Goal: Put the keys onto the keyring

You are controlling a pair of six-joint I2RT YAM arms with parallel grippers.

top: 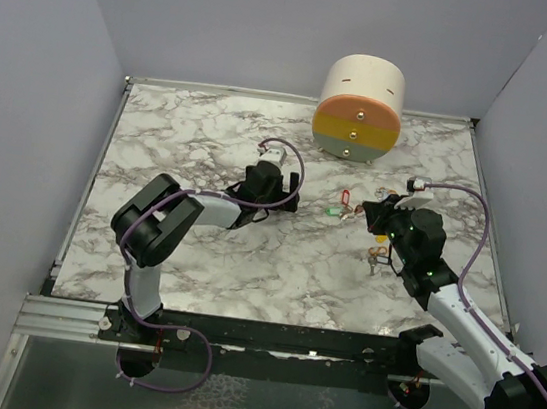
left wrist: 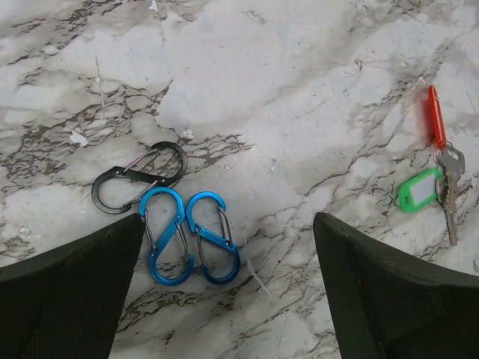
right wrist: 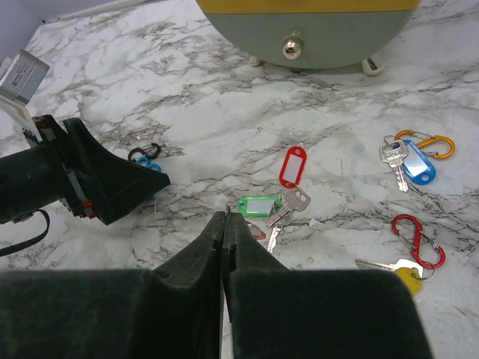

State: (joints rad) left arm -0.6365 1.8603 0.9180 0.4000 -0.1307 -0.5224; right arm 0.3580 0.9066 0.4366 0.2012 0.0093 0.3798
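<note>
Top external view: the work surface is a table (top: 201, 145) with a white-and-grey marble pattern. Plain pale lilac walls (top: 27, 81) close it in on the left, back and right. A metal rail (top: 67, 319) runs along the near edge, where both arm bases sit. A round drawer unit (top: 360, 110) stands at the back, right of centre. Its face is banded orange, yellow and grey-green, with brass knobs on it.

Left wrist view: the left gripper (left wrist: 228, 224) has its fingers spread wide with nothing held between them. Beneath it on the marble lie a black clip (left wrist: 138, 176) and two blue clips (left wrist: 191, 235), all just beside one another.

Right wrist view: the right gripper (right wrist: 226, 224) has its fingers pressed together, and no object shows between them.

The keys (right wrist: 292, 202) are two silver ones with a red tag (right wrist: 293, 166) and a green tag (right wrist: 257, 205). They lie flat on the marble just ahead of the right fingertips, between the two grippers. Whether a ring joins them cannot be told.

Further right, a blue-tagged key (right wrist: 408, 161) lies beside an orange clip (right wrist: 430, 142). A yellow-headed key (right wrist: 393, 267) lies beside a red clip (right wrist: 418, 239), partly hidden by the gripper body.
</note>
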